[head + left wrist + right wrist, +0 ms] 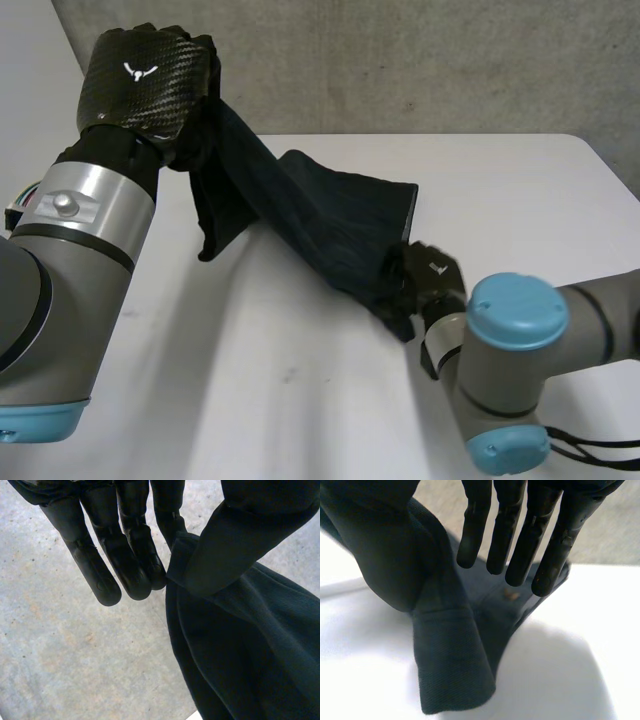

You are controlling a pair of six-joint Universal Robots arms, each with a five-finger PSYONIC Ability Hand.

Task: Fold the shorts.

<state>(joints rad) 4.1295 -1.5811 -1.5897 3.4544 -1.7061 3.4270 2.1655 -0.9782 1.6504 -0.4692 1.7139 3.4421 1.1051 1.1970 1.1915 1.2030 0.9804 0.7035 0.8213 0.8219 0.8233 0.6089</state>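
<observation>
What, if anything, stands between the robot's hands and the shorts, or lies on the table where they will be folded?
Nothing visible does. The left hand holds one end of the shorts raised, the right hand holds the other end low by the table, and the white surface around them is bare.

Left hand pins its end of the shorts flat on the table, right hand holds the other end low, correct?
No: the head view shows the left hand holding its end of the shorts raised above the table. The right hand does hold the other end low.
</observation>
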